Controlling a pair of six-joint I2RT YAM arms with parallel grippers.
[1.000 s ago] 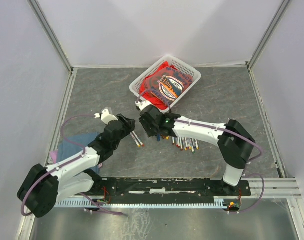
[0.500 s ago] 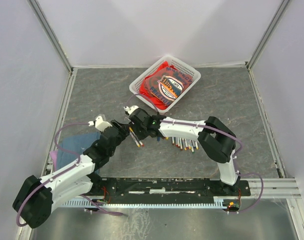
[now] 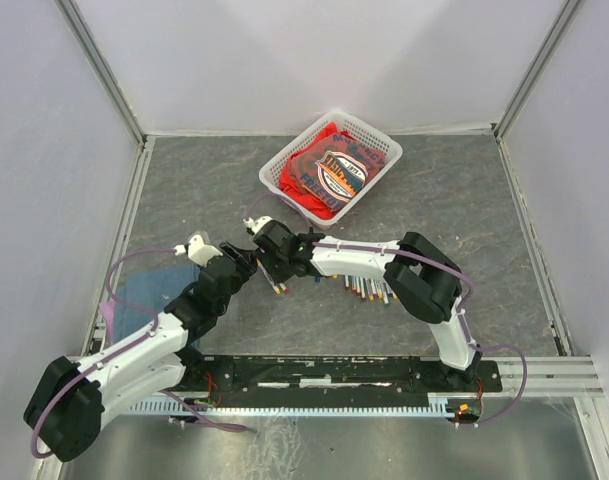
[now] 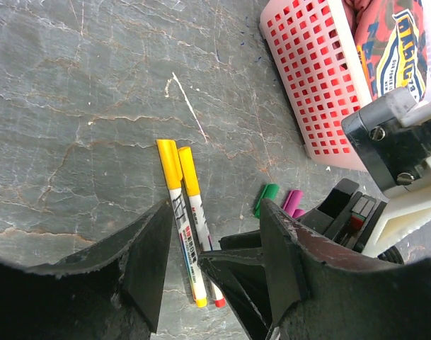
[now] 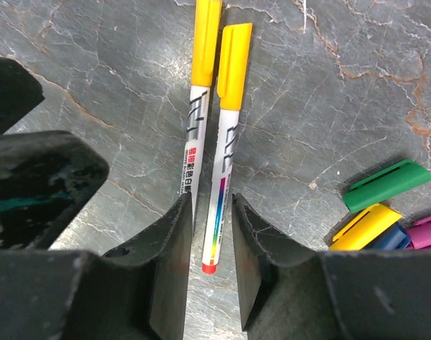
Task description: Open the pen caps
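Over the two yellow-capped pens (image 5: pixel 223 156), left gripper (image 4: pixel 215 205) and right gripper (image 5: pixel 209 202) gape part-open, empty; crowded together, they may collide or knock the pens askew.

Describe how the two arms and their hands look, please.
Both arms, the left arm and the right arm, have white link shells with black joints. A thin purple cable loops along each. The left hand and right hand have black, wedge-shaped fingers.
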